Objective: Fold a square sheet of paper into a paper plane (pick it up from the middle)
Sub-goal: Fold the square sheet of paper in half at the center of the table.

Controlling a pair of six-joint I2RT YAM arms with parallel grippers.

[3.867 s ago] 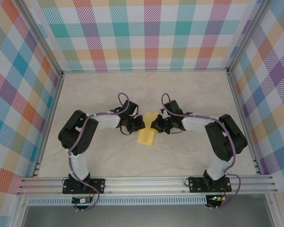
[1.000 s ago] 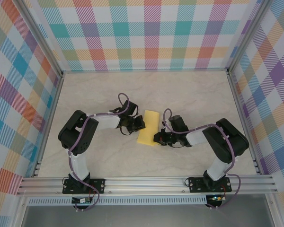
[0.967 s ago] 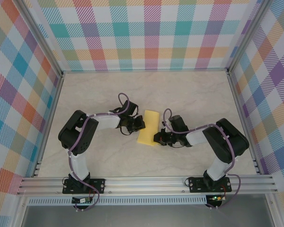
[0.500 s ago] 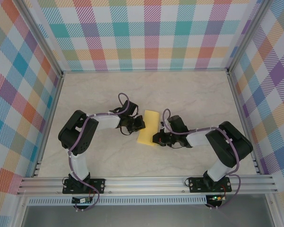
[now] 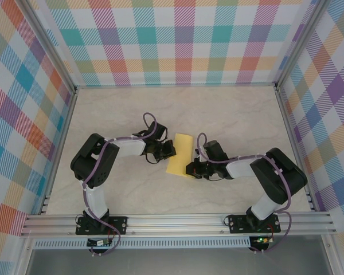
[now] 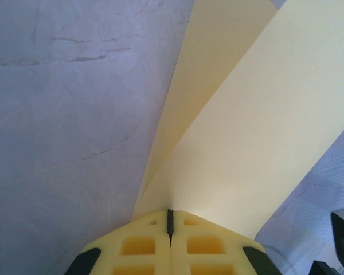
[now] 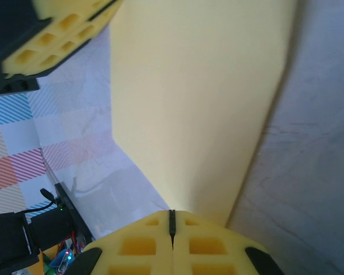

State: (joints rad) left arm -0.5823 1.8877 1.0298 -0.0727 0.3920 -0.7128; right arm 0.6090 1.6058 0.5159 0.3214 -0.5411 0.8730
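Clamps folded thin yellow paper sheet (image 5: 180, 150) at one edge with left tool (image 5: 169, 152), right tool (image 5: 188, 169) shut and sliding along the opposite edge, mid pale marbled surface (image 5: 235, 114); probably keeps layers aligned for creasing.

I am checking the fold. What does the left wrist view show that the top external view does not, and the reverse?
Left wrist view: two layers of the square sheet of paper fanning apart from the left gripper, whose pads are shut. Top external view: the sheet's whole oblong outline, the right gripper at its near right corner, the plaid walls. Shared: the yellow sheet, the left gripper at its edge, the marble table.
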